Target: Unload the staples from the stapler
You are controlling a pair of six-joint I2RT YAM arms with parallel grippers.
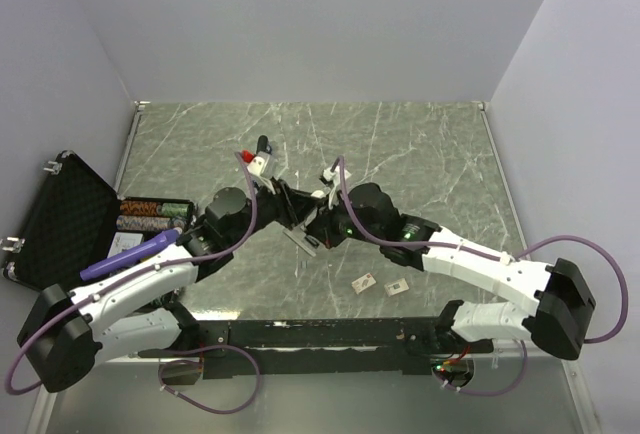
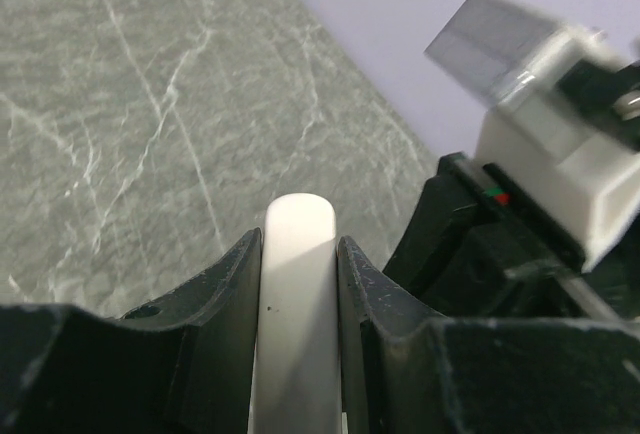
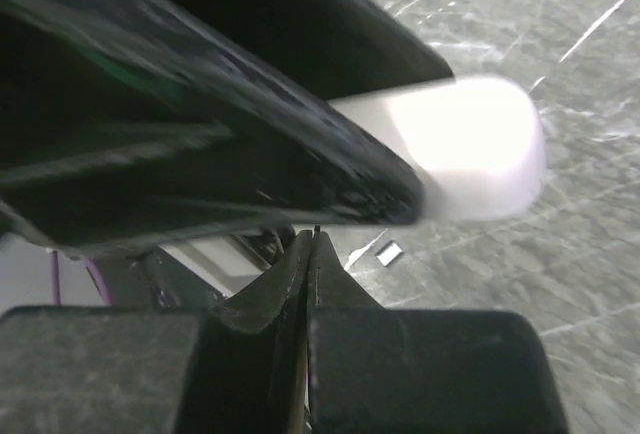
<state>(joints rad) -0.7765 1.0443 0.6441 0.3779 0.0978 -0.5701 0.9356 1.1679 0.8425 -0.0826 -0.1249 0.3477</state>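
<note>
My left gripper (image 1: 288,204) (image 2: 298,254) is shut on a white rounded oblong stapler (image 2: 298,304) and holds it above the table's middle. The stapler's end also shows in the right wrist view (image 3: 480,144). My right gripper (image 1: 320,226) (image 3: 313,244) is shut just below that stapler, jaws pressed together; nothing I can identify is between them. A blue elongated object (image 1: 130,256) lies far left beside the black case. A thin pale strip (image 1: 300,241) (image 3: 365,251), likely the staples, lies on the table under the grippers.
An open black case (image 1: 60,219) with rows of chips (image 1: 150,212) sits at the left edge. Two small whitish cards (image 1: 362,281) (image 1: 397,286) lie near the front. Grey walls enclose the marbled table (image 1: 420,164).
</note>
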